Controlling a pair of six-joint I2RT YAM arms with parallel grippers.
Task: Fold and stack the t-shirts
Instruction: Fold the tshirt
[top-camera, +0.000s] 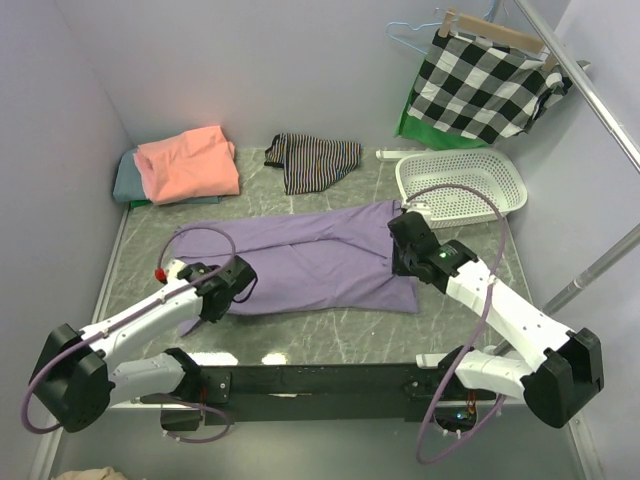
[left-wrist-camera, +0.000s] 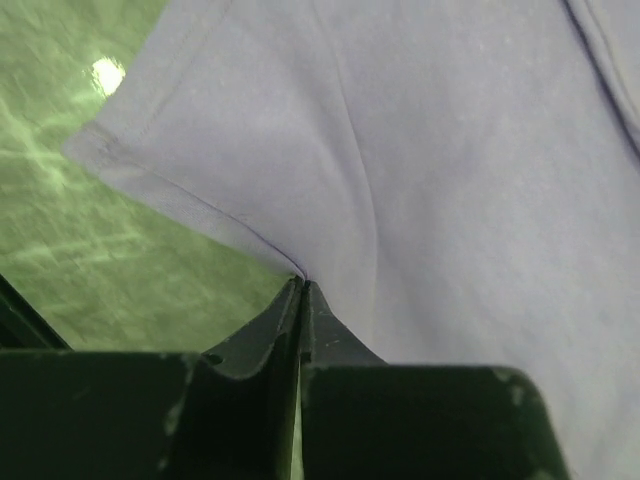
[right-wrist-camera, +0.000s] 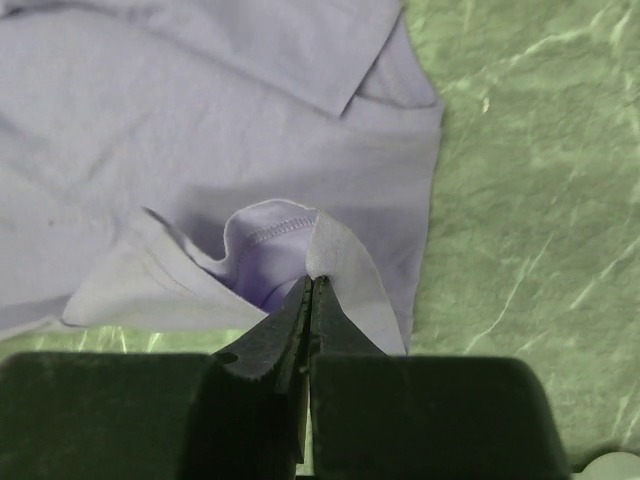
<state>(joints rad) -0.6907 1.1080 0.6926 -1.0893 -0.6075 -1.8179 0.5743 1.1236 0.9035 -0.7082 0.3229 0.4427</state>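
A lavender t-shirt (top-camera: 320, 258) lies folded lengthwise across the middle of the table. My left gripper (top-camera: 240, 278) is at its left end, jaws together on the hem (left-wrist-camera: 302, 280). At the right end my right gripper (top-camera: 401, 250) is shut on a raised pinch of the lavender fabric (right-wrist-camera: 316, 278), lifting a small fold off the table. A salmon-pink t-shirt (top-camera: 188, 163) lies folded at the back left, on top of a grey-teal t-shirt (top-camera: 126, 180) of which only an edge shows.
A black-and-white striped cloth (top-camera: 312, 158) lies at the back centre. A white basket (top-camera: 460, 186) stands at the back right. Above it a checked cloth (top-camera: 485, 85) hangs on a wooden hanger. Walls close in the left and back sides.
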